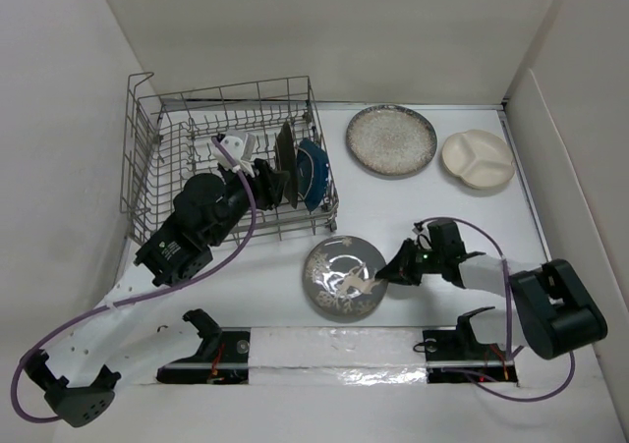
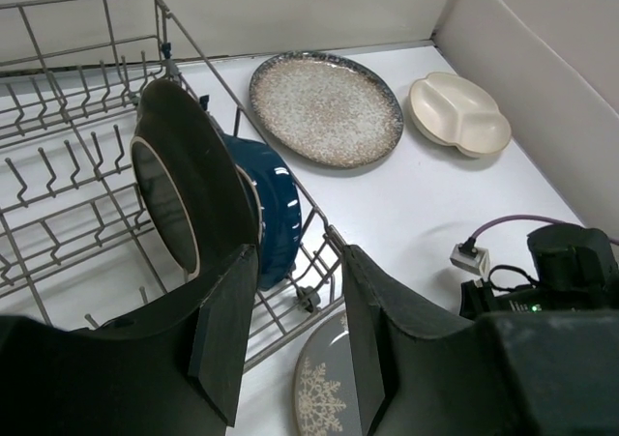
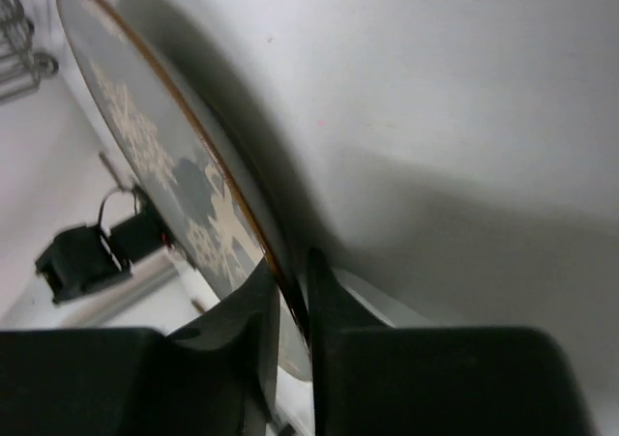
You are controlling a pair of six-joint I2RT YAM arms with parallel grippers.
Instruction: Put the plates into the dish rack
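Right tool (image 3: 293,305): clamped on grey reindeer-pattern plate (image 3: 164,165) rim.
Left tool (image 2: 300,334): spread, unloaded, above dish rack (image 2: 77,228).

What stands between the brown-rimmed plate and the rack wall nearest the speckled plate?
The blue plate stands there on edge, inside the rack; the left wrist view shows it most clearly.

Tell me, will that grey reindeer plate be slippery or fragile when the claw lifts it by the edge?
Probably slippery: the grey reindeer plate looks glazed, and the right claw pinches only its thin rim. It looks stiff, likely ceramic, so it should not bend but could chip if dropped. Held at one edge, it may tilt in the grip.
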